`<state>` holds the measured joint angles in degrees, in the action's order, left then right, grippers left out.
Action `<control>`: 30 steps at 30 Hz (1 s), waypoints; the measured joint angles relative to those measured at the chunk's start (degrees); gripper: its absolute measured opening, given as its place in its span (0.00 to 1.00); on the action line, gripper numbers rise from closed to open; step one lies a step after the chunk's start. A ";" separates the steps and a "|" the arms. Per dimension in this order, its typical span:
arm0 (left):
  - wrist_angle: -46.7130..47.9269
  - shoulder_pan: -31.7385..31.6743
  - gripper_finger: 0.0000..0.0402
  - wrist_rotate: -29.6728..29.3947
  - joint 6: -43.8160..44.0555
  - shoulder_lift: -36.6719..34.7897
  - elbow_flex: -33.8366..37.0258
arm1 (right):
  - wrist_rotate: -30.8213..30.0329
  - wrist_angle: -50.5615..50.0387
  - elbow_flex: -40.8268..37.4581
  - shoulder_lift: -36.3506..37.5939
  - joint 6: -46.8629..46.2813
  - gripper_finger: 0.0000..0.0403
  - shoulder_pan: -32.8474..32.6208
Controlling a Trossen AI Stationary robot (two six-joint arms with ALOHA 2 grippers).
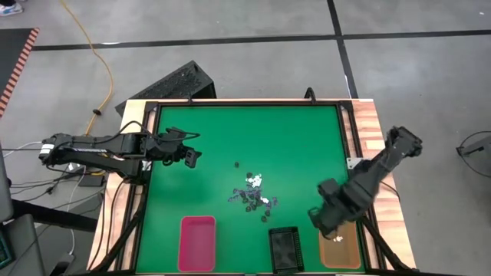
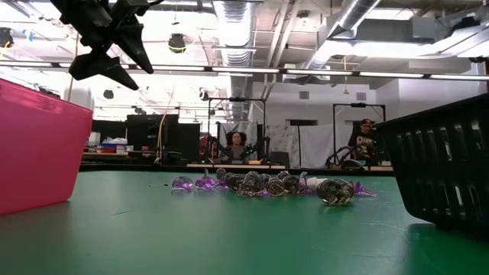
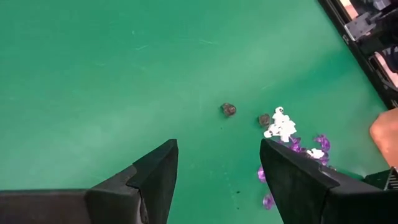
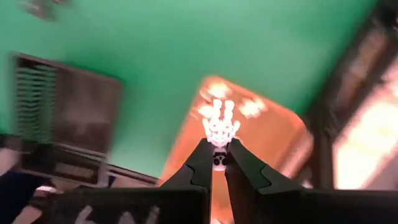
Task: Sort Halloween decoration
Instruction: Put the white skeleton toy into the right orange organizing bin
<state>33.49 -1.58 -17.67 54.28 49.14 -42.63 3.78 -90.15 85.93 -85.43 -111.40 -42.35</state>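
Note:
The Halloween decoration lies as a small heap of white, black and purple trinkets (image 1: 253, 195) in the middle of the green mat (image 1: 230, 138); the heap also shows in the low view (image 2: 267, 185) and the left wrist view (image 3: 286, 127). My right gripper (image 4: 219, 148) hangs over the orange tray (image 4: 261, 134), shut on a white trinket (image 4: 219, 127). A few white trinkets (image 4: 252, 107) lie in that tray. My left gripper (image 3: 217, 162) waits open above the mat's left part (image 1: 188, 156), clear of the heap. My right gripper pinches the white trinket's lower end (image 4: 219, 157) between its two fingertips. The fingers point down from above. The trinket's white, finger-like part sticks out past the tips, lifted clear above the orange tray.
Three trays stand along the near edge: pink (image 1: 197, 243), black (image 1: 284, 249) and orange (image 1: 340, 249). Two dark trinkets (image 3: 229, 109) lie apart from the heap. A raised dark frame (image 1: 344, 123) borders the mat. People sit in the room beyond the table.

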 joint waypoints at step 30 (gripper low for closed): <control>0.03 -0.02 0.54 -2.10 0.31 0.00 0.00 | 3.66 24.96 -16.33 -0.07 -17.74 0.38 -15.39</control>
<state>33.52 -1.61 -19.78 54.59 49.13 -42.63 7.44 -65.19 69.60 -85.49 -129.14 -57.74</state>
